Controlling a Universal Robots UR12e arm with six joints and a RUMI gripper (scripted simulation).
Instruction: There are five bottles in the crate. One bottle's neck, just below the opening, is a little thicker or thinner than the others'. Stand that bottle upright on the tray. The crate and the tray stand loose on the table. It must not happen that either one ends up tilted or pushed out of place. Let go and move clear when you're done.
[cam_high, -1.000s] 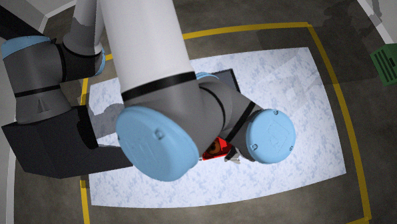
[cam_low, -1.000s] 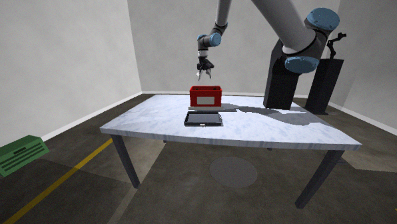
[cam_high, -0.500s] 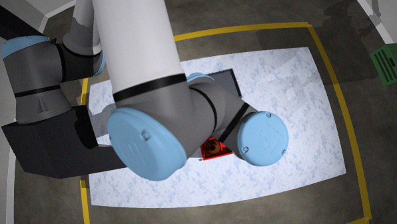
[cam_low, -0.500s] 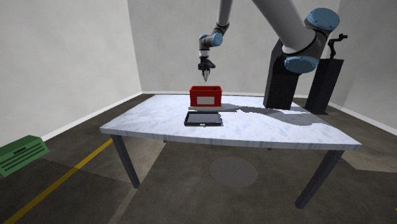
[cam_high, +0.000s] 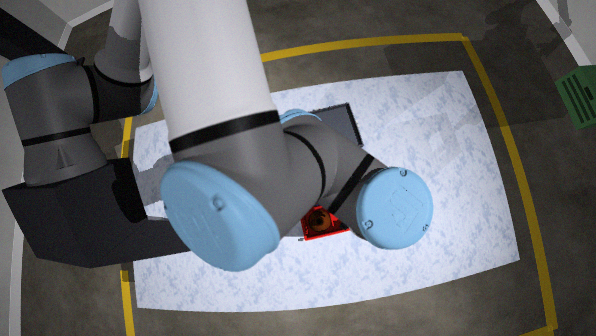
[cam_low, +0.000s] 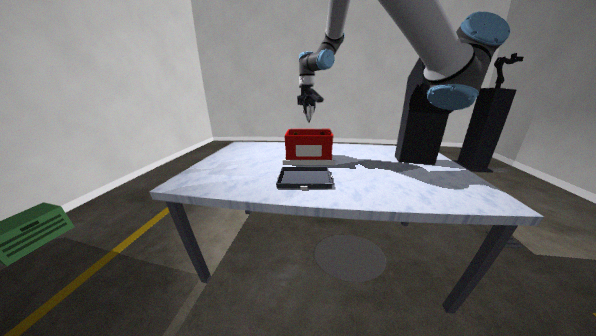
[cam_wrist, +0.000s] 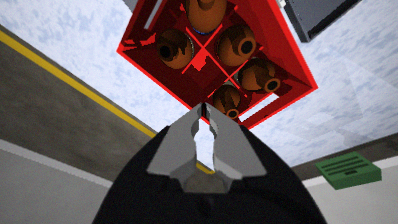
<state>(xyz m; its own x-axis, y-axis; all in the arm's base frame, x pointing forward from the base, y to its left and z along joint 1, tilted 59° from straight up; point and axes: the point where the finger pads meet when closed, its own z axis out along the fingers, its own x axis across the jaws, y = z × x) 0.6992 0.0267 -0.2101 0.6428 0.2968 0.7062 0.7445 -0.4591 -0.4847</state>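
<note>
Claw (cam_low: 309, 120) (cam_wrist: 203, 104) closed, nothing gripped, above crate (cam_high: 325, 236) (cam_low: 308, 146) (cam_wrist: 295, 56). Likely step: choosing bottle. Next: compare necks, open, descend. In exterior view, tray (cam_high: 354, 125) (cam_low: 305, 184) (cam_wrist: 306, 36) at crate's six o'clock.

Mottled blue-white tabletop (cam_high: 450, 200) (cam_low: 250, 170) (cam_wrist: 65, 60), matt grey walls (cam_low: 300, 30)
</note>
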